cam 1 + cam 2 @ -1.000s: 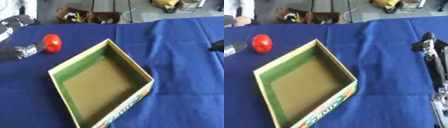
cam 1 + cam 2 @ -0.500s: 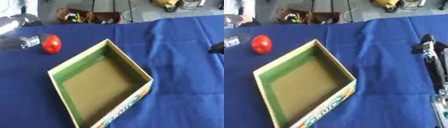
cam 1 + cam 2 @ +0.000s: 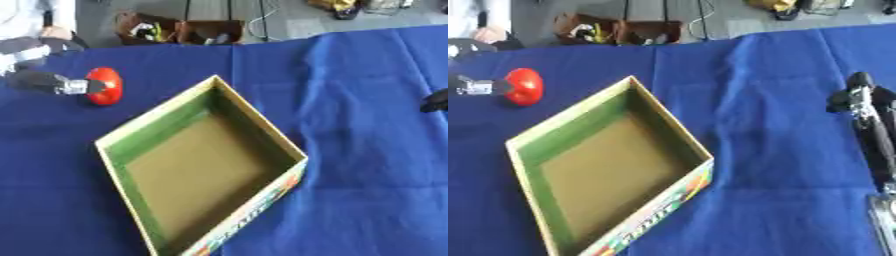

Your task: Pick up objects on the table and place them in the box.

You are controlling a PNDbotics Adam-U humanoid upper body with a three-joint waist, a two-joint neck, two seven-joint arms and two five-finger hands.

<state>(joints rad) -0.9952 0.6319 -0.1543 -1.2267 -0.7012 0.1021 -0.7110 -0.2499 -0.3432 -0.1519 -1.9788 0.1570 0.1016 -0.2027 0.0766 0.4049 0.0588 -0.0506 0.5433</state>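
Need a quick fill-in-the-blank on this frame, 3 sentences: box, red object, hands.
1. The inside of the box holds ____ objects.
2. The red object lies on the blue cloth, to the ____ of the box as the robot sees it.
3. The hand closest to the red object is the robot's ____ hand; the other hand is at the table's opposite side.

Missing words: no; left; left

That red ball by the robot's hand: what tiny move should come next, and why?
Probably curl the left hand round the red ball. Its fingertips are right at the ball's left side, but the ball sits on the blue cloth outside the box, which looks empty.
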